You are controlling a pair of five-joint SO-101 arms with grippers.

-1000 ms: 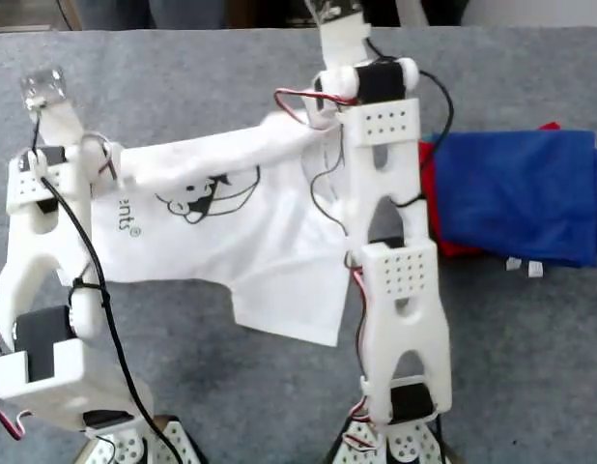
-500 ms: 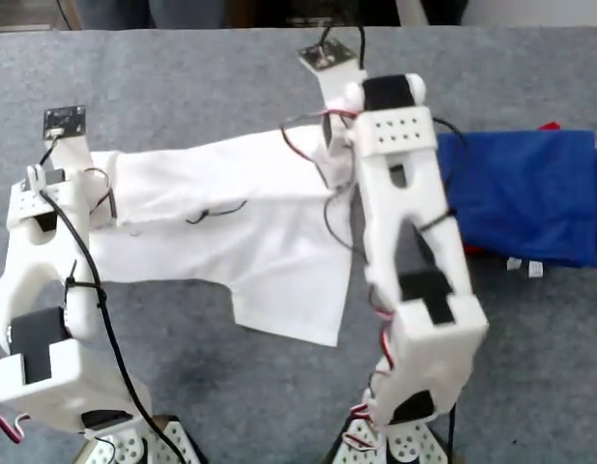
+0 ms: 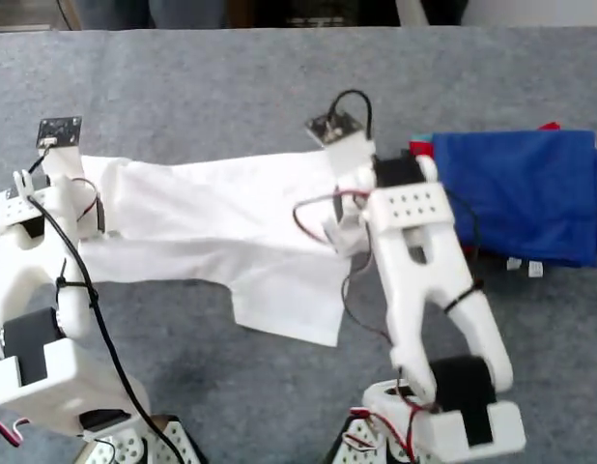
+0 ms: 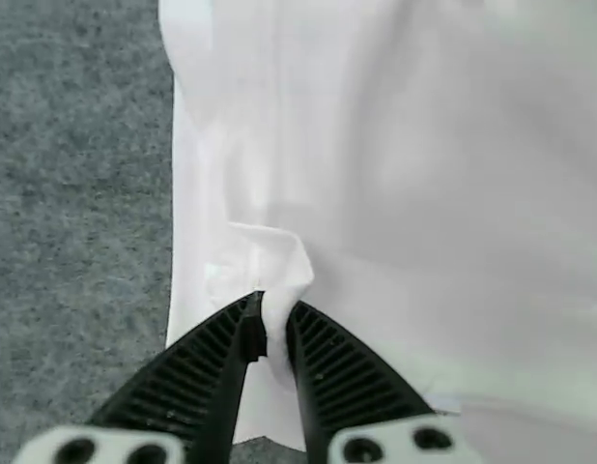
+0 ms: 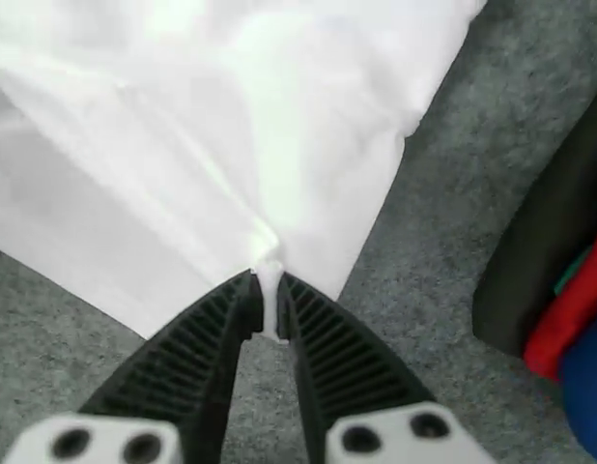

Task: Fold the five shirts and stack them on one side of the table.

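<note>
A white shirt [image 3: 212, 217] lies across the middle of the grey table [image 3: 183, 87], its far half folded toward me so the print is hidden. My left gripper [image 4: 272, 324] is shut on the white shirt [image 4: 395, 193] at its left edge; in the high view that arm [image 3: 47, 193] stands at the shirt's left end. My right gripper [image 5: 267, 300] is shut on a pinch of the white shirt [image 5: 212, 126] near its right edge, where the right arm [image 3: 376, 193] stands in the high view.
A stack of folded shirts, blue [image 3: 521, 193] on top with red [image 3: 424, 150] beneath, sits at the table's right side. Its red and blue edges [image 5: 569, 319] lie close to my right gripper. Bare grey table lies beyond and in front of the white shirt.
Both arms have pulled the shirt's far edge toward me, folding it over and covering the print. The right arm drew back farthest.
</note>
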